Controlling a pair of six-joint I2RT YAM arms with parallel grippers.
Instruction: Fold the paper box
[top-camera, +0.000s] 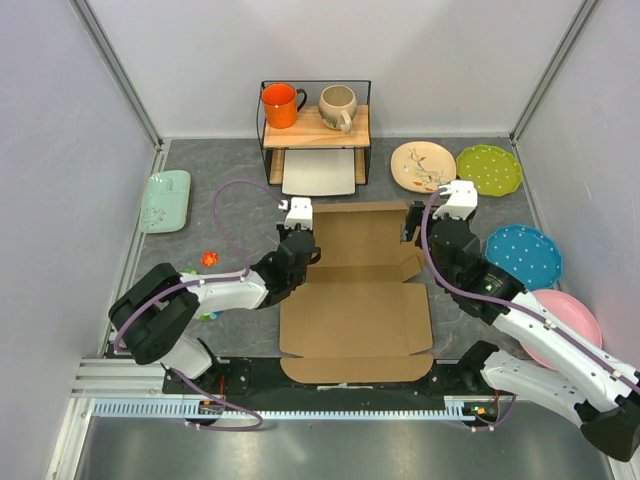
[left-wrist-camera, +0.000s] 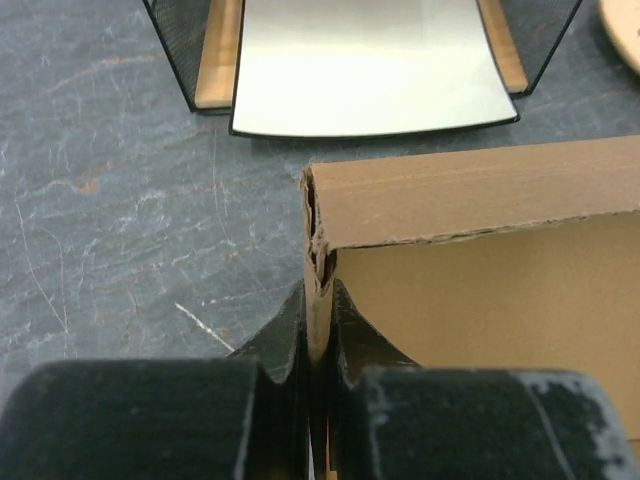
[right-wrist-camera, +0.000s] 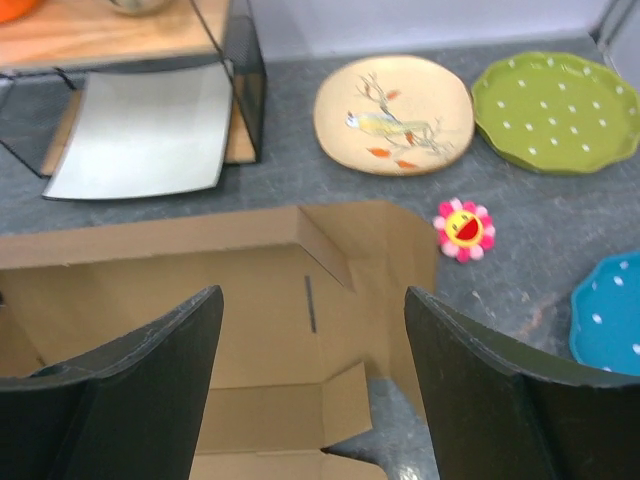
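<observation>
The paper box (top-camera: 355, 315) lies half-formed in the middle of the grey table (top-camera: 210, 175), far wall raised and near flaps flat. Just behind it stands the wire rack (top-camera: 315, 130) over a white tray (top-camera: 320, 172), with a cream plate (top-camera: 423, 165) to the right. The left gripper (left-wrist-camera: 318, 330) pinches the box's far-left corner wall. The right gripper (right-wrist-camera: 312, 295) hangs with its fingers spread wide over the far-right corner, near a flower toy (right-wrist-camera: 463, 228).

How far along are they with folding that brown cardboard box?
Early on. The far wall of the paper box already stands up. The left gripper pinches the far-left corner wall upright, while the right gripper hangs open above the far-right flap, holding nothing. The near panels lie flat, so most folding seems left.
</observation>
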